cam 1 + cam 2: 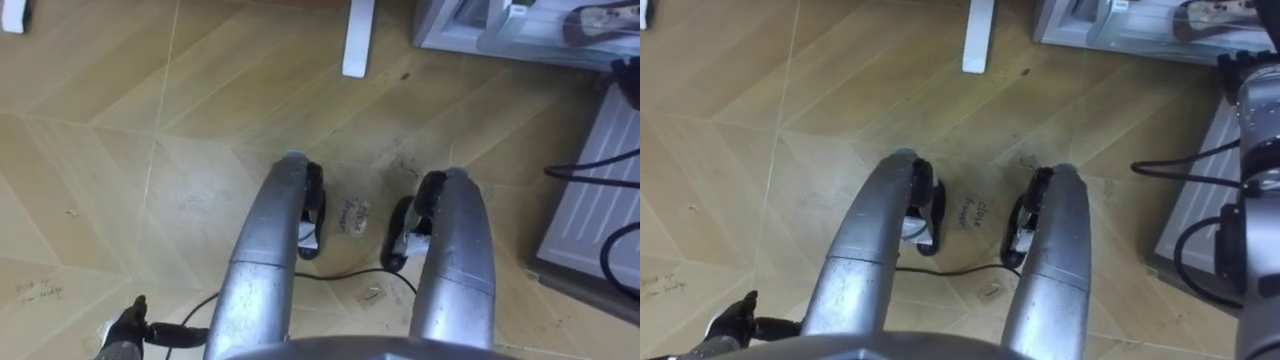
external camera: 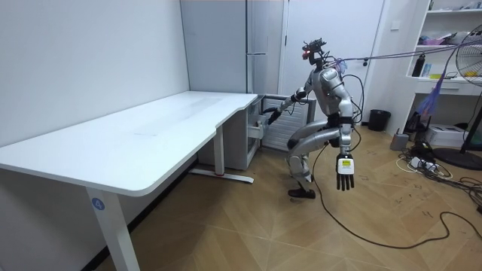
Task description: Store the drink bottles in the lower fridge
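I stand with bent knees on the wooden floor in front of the tall grey fridge (image 2: pixel 263 45), at the end of the white desk. Its lower compartment (image 2: pixel 261 125) is open, and the ribbed white door panel (image 1: pixel 600 190) stands beside me on the right. My right arm (image 1: pixel 1255 150) reaches forward, with the right hand (image 2: pixel 269 113) at the open compartment (image 1: pixel 480 25). My left hand (image 2: pixel 344 172) hangs at my side with straight fingers and holds nothing; it also shows low on the left (image 1: pixel 125 335). I make out no drink in either hand.
The white desk (image 2: pixel 151 135) runs along the wall on my left, its foot (image 1: pixel 357 40) on the floor ahead. Behind me are a black bin (image 2: pixel 379 119), a shelf unit (image 2: pixel 444 45), a fan (image 2: pixel 471 90) and cables on the floor.
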Controlling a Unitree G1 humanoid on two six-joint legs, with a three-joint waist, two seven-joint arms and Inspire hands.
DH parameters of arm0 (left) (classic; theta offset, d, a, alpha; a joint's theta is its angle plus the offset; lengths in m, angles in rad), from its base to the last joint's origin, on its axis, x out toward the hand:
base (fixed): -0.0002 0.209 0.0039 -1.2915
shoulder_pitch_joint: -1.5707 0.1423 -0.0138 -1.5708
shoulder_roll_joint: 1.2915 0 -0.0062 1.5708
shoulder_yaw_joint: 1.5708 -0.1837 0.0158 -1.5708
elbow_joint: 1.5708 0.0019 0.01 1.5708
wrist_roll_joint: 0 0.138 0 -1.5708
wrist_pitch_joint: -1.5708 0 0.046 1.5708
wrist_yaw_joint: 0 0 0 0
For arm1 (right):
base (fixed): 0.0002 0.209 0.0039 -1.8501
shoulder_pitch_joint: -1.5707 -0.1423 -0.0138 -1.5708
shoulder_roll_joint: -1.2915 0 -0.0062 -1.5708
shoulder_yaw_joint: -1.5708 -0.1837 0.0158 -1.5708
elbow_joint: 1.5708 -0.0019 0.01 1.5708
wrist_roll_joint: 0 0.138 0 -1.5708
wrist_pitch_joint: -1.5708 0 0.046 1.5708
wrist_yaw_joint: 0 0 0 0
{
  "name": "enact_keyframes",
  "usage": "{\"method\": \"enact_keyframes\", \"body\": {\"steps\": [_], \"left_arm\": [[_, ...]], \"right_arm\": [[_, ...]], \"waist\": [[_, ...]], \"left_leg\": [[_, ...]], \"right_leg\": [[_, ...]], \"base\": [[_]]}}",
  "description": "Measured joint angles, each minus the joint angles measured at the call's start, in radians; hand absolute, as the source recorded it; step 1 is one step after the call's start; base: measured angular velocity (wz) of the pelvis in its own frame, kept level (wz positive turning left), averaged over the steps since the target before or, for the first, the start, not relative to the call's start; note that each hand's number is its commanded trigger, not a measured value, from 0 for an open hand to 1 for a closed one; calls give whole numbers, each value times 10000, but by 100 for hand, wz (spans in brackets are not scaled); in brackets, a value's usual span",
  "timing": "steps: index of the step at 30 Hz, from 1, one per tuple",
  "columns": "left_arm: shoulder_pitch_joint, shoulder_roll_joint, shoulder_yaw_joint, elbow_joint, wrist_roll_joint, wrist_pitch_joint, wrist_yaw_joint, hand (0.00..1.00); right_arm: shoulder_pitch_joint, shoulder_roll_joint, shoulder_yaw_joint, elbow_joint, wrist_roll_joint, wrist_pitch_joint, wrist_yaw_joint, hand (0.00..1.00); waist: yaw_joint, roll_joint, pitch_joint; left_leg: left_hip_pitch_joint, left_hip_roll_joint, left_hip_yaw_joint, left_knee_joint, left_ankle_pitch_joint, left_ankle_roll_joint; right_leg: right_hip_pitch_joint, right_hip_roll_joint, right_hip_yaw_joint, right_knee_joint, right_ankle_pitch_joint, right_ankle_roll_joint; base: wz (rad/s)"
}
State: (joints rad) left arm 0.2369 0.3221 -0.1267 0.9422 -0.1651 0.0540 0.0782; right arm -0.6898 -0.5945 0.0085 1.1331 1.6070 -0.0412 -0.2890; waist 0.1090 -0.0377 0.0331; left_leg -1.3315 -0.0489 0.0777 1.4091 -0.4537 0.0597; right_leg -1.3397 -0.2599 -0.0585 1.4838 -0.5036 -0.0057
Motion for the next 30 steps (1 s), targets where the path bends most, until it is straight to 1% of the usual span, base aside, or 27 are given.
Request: {"method": "enact_keyframes", "body": {"steps": [1, 5, 8, 9, 10, 12, 13, 17, 19, 23, 26, 28, 29, 30], "left_arm": [[121, 49, -76, -158, -5, 2, 0, 0], [410, 142, -159, -420, -5, 38, 3, 0], [886, 224, -156, -975, 2, 50, 2, 0], [1035, 282, -156, -1094, 18, 42, 3, 0], [1126, 349, -157, -1143, 41, 42, 13, 0], [1218, 453, -158, -1211, 62, 16, 72, 0], [1317, 516, -156, -1326, 77, 6, 145, 0], [1612, 605, -154, -1617, 101, -94, 286, 0], [1630, 633, -154, -1667, 103, -118, 292, 0], [1631, 665, -150, -1681, 234, -198, 279, 0], [1631, 694, -130, -1679, 327, -250, 256, 0], [1631, 778, -121, -1676, 488, -366, 205, 0], [1631, 789, -122, -1674, 490, -375, 186, 0], [1631, 813, -125, -1669, 482, -378, 150, 0]], "right_arm": [[-1, -6, 0, -9, 48, -108, -131, 0], [-1, -20, 0, -72, 134, -316, -424, 0], [-1, -81, 0, -228, 154, -388, -783, 0], [0, -83, 5, -408, 216, -485, -1055, 0], [0, -90, 16, -543, 298, -591, -1326, 0], [0, -89, 24, -693, 349, -754, -1662, 0], [0, -90, 34, -833, 389, -815, -1884, 0], [0, -88, 105, -1227, 563, -934, -2482, 0], [0, -86, 139, -1340, 639, -984, -2677, 0], [-1, -84, 148, -1515, 803, -1143, -3060, 0], [1, -74, 208, -1669, 831, -1426, -3211, 0], [0, -82, 207, -1969, 824, -1743, -3211, 0], [0, -82, 206, -2097, 824, -1795, -3211, 0], [1, -80, 206, -2375, 824, -1836, -3205, 0]], "waist": [[95, 0, 0], [218, 3, 2], [344, 1, 9], [357, 0, 9], [354, 0, 9], [358, -2, 11], [359, -3, 11], [378, -2, 10], [380, 4, 7], [397, 9, 3], [519, 23, -4], [630, 30, -8], [653, 43, -11], [672, 86, -10]], "left_leg": [[6, 2, -3, -3, 5, -10], [-16, 5, -21, -35, 27, -51], [-31, -1, -39, -58, 32, -63], [-33, -30, -46, -79, 38, -75], [-33, -76, -53, -104, 50, -95], [-45, -187, -111, -170, 75, -142], [-49, -181, -118, -186, 95, -177], [-2, -171, -150, -187, 116, -213], [8, -171, -198, -186, 126, -231], [5, -175, -354, -184, 149, -274], [13, -158, -481, -164, 165, -303], [14, -163, -551, -156, 149, -365], [17, -166, -563, -155, 142, -385], [34, -172, -579, -152, 140, -423]], "right_leg": [[-1, -3, -7, -1, -1, -2], [-17, -1, -17, -4, -12, -21], [-29, -12, -34, -15, -22, -37], [-28, -57, -55, -20, -29, -47], [-22, -208, -117, -16, -33, -56], [-8, -392, -222, -29, -62, -111], [-4, -467, -272, -30, -67, -121], [34, -540, -348, -17, -90, -167], [68, -547, -408, -18, -100, -189], [171, -555, -591, -31, -163, -309], [247, -571, -757, -52, -203, -384], [274, -620, -857, -27, -240, -458], [285, -639, -887, -17, -254, -489], [333, -735, -975, 17, -294, -566]], "base": [[0], [3], [0], [8], [11], [13], [8], [-1], [0], [5], [0], [6], [11], [11]]}}
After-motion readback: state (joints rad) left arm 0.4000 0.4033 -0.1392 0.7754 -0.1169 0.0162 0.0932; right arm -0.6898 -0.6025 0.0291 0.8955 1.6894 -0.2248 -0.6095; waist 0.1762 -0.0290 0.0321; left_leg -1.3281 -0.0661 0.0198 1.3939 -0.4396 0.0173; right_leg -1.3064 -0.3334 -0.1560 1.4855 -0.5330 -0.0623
